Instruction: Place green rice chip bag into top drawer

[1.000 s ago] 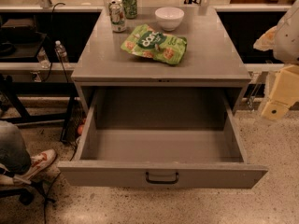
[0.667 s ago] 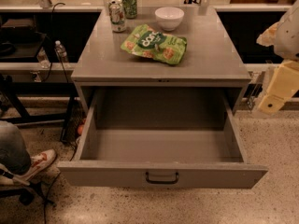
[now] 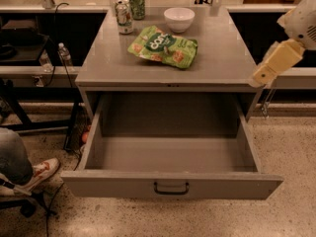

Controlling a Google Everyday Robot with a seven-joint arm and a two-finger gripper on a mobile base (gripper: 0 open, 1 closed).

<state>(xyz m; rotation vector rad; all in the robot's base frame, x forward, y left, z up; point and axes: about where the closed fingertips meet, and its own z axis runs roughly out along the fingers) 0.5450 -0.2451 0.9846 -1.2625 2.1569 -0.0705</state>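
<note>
The green rice chip bag lies flat on the grey table top, just in front of the middle. It is light green with a dark round logo and orange chip pictures. The top drawer is pulled fully out below the table's front edge; it is empty, with a small dark handle at the centre of its front panel. My gripper hangs in the air at the table's right edge. It is to the right of the bag, apart from it and holding nothing.
A white bowl stands behind the bag. Two drink cans stand at the back left of the table. A water bottle sits on a shelf at left. A person's leg and shoe are at the lower left on the floor.
My gripper has moved to the left, from beside the table to its right edge. The bag and the drawer have not moved.
</note>
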